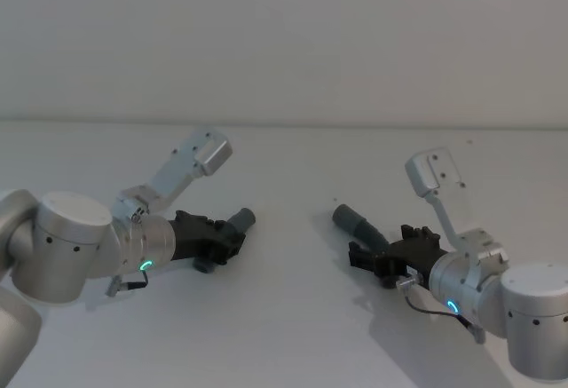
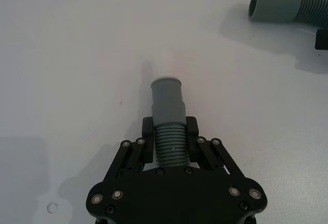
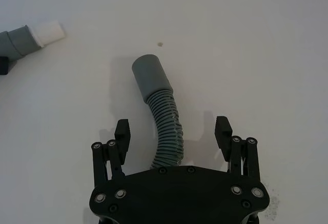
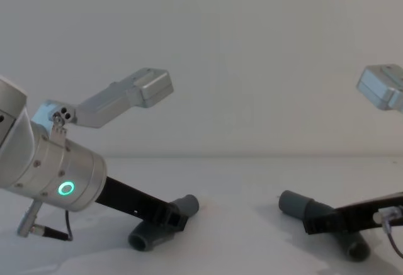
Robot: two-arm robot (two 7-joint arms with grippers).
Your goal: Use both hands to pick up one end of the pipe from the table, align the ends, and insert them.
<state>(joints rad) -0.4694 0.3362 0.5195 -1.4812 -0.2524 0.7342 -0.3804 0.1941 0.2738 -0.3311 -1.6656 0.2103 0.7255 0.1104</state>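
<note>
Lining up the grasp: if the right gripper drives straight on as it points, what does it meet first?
Probably the dark-grey ribbed flexible hose piece lying between the right gripper's open fingers; how high the gripper sits is unclear.

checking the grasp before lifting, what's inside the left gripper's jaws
The left black plastic gripper is shut on a dark-grey ribbed flexible hose piece, just behind its smooth grey cuff. In the left wrist view the gripper body covers the hose's rear.
</note>
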